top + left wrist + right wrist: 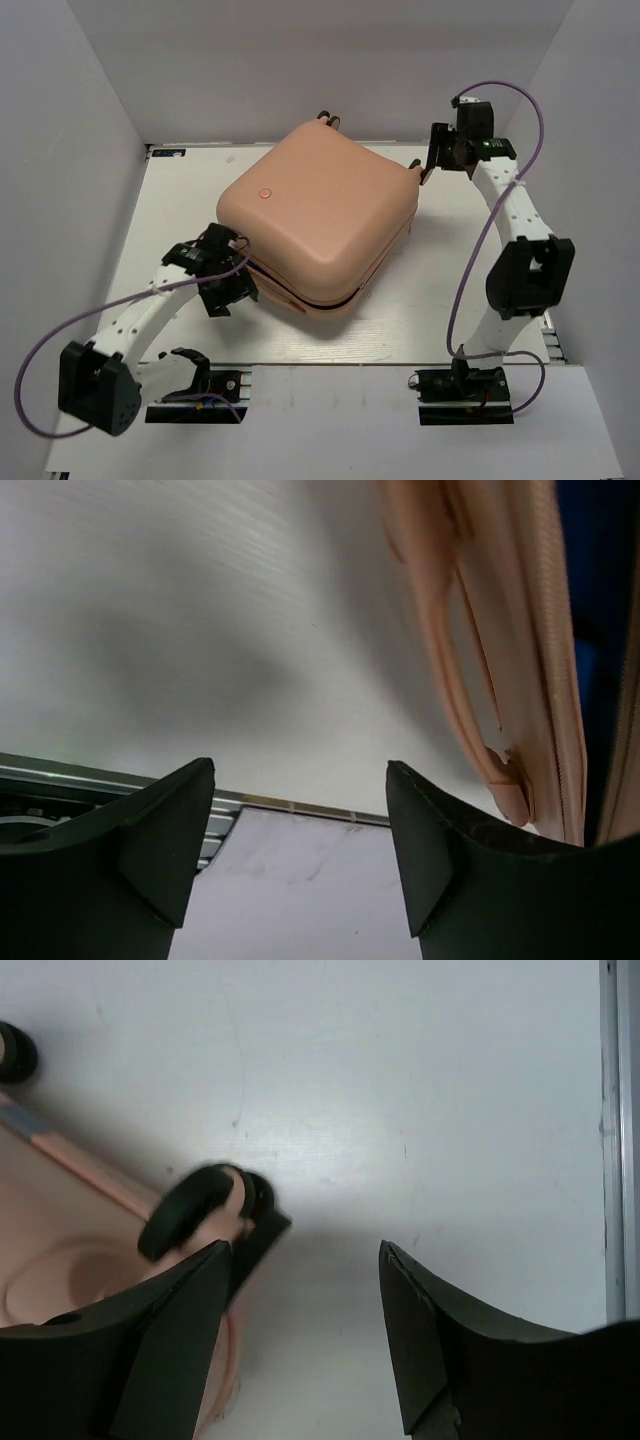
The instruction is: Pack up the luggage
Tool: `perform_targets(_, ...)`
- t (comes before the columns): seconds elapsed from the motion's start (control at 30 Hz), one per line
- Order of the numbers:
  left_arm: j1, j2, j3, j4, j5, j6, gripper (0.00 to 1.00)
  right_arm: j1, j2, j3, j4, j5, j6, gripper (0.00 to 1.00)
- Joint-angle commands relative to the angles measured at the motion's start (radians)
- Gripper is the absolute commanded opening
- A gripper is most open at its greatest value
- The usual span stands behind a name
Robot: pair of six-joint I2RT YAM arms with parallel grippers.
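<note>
The luggage [315, 215] lies shut at the top view's centre. Its smooth hard shell likely handles stiff and slippery, best taken at the zip seam [550, 660]. Its round badge [265, 194] shows no legible writing. Left gripper [300, 780] by the seam, right gripper [305, 1250] beside a wheel [195, 1210]: both gape empty.

Entry: luggage [320, 215], parts you cannot read.
From overhead the lid is down and hides the inside from you; dark fittings [328, 121] at 12 o'clock are too small to name. Left wrist: shell [520, 630] blurred, cut off at 3 o'clock. Right wrist: shell cut off at 8 o'clock, wheel [195, 1210] blurred, second wheel [12, 1052] clipped at 10 o'clock.
</note>
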Motion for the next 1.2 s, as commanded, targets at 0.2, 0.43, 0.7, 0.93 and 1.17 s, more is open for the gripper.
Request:
perform_targets(0.2,-0.112,0.058,-0.008,0.228,-0.017,-0.193,1.00,-0.029,0.203,0.232,-0.001,-0.114,-0.060,0.68)
perform_targets(0.43,-0.115,0.004,-0.133,0.350,-0.126,-0.346,0.95,-0.038,0.079,0.090,0.038,-0.053,-0.045,0.68)
perform_targets(0.7,-0.181,-0.001,-0.282,0.474,-0.258,-0.530,0.78,-0.049,-0.099,-0.065,0.026,-0.059,0.002,0.68)
perform_targets(0.93,-0.209,0.065,-0.286,0.480,-0.389,-0.620,0.44,-0.051,-0.337,-0.308,0.020,-0.097,0.020,0.66)
perform_targets(1.17,-0.142,0.152,-0.136,0.387,-0.452,-0.552,0.00,-0.037,-0.475,-0.488,-0.047,-0.241,0.012,0.62)
